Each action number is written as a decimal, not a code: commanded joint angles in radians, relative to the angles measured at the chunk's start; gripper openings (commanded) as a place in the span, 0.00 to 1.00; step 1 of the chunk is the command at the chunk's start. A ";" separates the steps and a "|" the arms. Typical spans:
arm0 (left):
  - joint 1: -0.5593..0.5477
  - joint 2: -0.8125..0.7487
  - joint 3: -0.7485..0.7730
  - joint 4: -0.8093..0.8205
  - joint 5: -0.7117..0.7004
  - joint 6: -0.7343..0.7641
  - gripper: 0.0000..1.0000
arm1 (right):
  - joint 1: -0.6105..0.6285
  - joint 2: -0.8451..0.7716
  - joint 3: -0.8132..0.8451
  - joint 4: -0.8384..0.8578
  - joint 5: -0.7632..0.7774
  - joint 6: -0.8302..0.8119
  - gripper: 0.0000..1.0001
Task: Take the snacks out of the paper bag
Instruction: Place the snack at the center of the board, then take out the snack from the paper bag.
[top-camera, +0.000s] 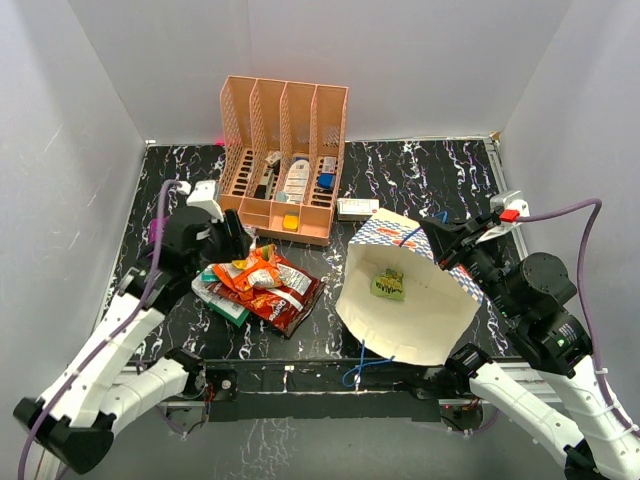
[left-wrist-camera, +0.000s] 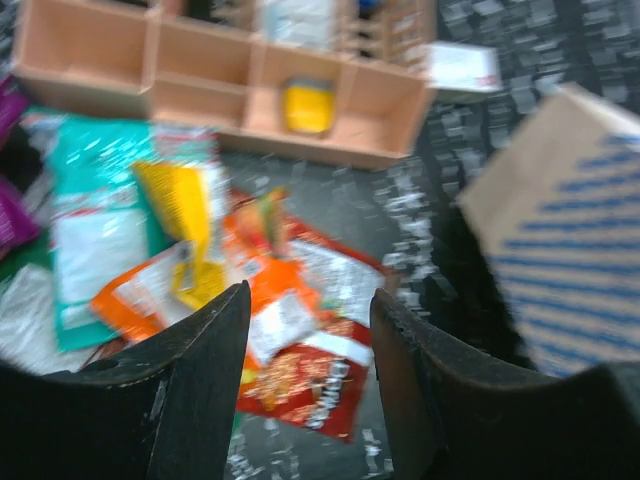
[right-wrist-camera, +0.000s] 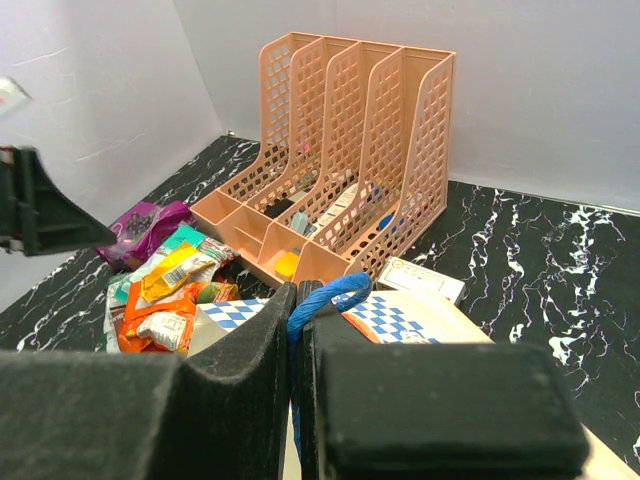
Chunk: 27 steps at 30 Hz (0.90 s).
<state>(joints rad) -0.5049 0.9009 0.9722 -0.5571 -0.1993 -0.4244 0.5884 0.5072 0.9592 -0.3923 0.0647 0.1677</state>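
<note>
The paper bag (top-camera: 420, 310) lies tilted on its side, its cream inside facing the camera, with one green-yellow snack packet (top-camera: 389, 284) inside. My right gripper (top-camera: 440, 243) is shut on the bag's blue rope handle (right-wrist-camera: 325, 298) at the upper rim. A pile of snacks (top-camera: 262, 286), red, orange, yellow and green, lies on the table left of the bag; it also shows in the left wrist view (left-wrist-camera: 250, 290). A purple packet (right-wrist-camera: 145, 228) lies at its far side. My left gripper (top-camera: 232, 240) is open and empty well above the pile.
An orange perforated file rack (top-camera: 283, 158) with small items stands at the back. A small white box (top-camera: 357, 208) lies between the rack and the bag. Grey walls enclose the black marbled table (top-camera: 420, 175).
</note>
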 joint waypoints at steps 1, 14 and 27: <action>0.004 -0.053 0.027 0.142 0.348 -0.058 0.50 | 0.003 -0.009 0.014 0.053 0.003 0.013 0.07; -0.371 0.036 -0.036 0.515 0.244 -0.231 0.57 | 0.004 -0.005 0.027 0.045 0.004 0.016 0.07; -1.004 0.449 0.109 0.668 -0.400 0.097 0.57 | 0.003 -0.009 0.020 0.049 0.006 0.015 0.07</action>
<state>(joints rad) -1.4166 1.2110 0.9672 0.0994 -0.2871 -0.4461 0.5884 0.5076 0.9592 -0.3923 0.0612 0.1829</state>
